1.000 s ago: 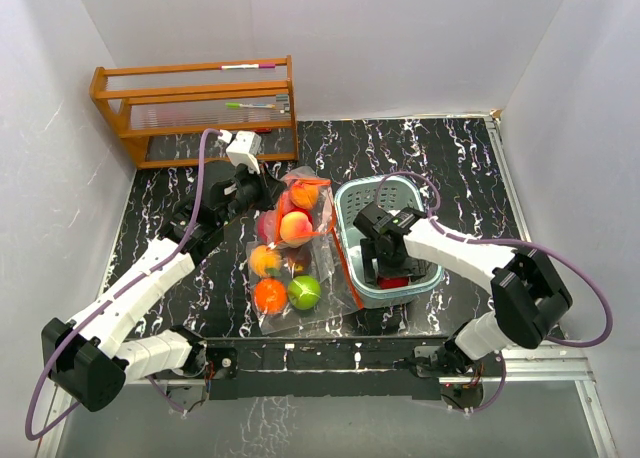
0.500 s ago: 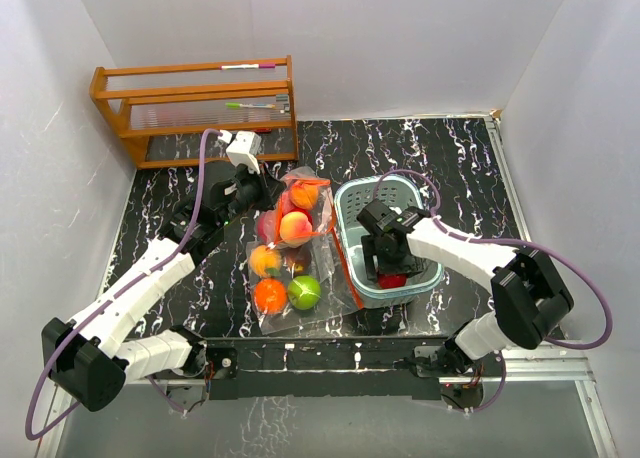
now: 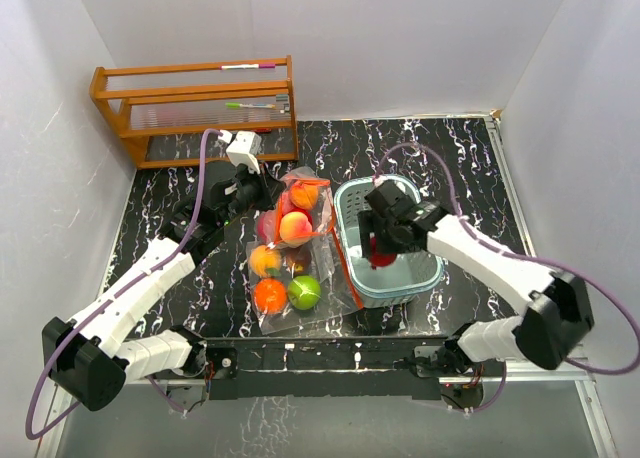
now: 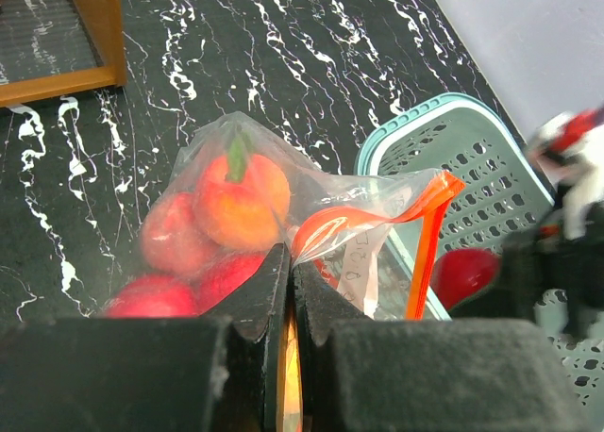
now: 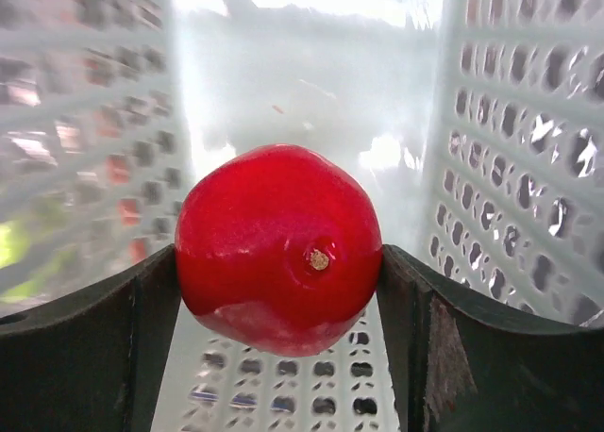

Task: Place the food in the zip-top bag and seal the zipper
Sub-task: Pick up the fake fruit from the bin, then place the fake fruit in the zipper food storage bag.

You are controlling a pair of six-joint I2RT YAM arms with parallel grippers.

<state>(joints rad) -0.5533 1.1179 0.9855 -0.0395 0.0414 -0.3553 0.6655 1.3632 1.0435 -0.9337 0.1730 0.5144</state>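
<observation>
From above, the right arm point(image 3: 480, 260) bends over the basket point(image 3: 395, 300), 3 o'clock of the bag point(image 3: 292, 278); the right gripper point(image 3: 381, 244) holds a red fruit point(image 3: 381, 258). The left arm point(image 3: 150, 278) stretches to the bag's 11 o'clock corner. Left wrist: the left gripper point(image 4: 289, 274) is pinched tight on the bag. Right wrist: the fingers point(image 5: 94, 357) hug the fruit.

Clear zip-top bag point(image 4: 373, 201) flat, mouth open, holding orange, red, green fruits point(image 3: 297, 228); one glossy red fruit point(image 5: 279, 248) outside it.

Left arm point(image 3: 140, 288) stretches forward, left tool point(image 4: 290, 262) pinched tight on the bag point(image 4: 373, 210) edge. Right arm point(image 3: 480, 258) bends inward, right tool point(image 5: 279, 290) pointing down, 2 fingers point(image 5: 85, 357) clamping a fruit point(image 5: 274, 229).
</observation>
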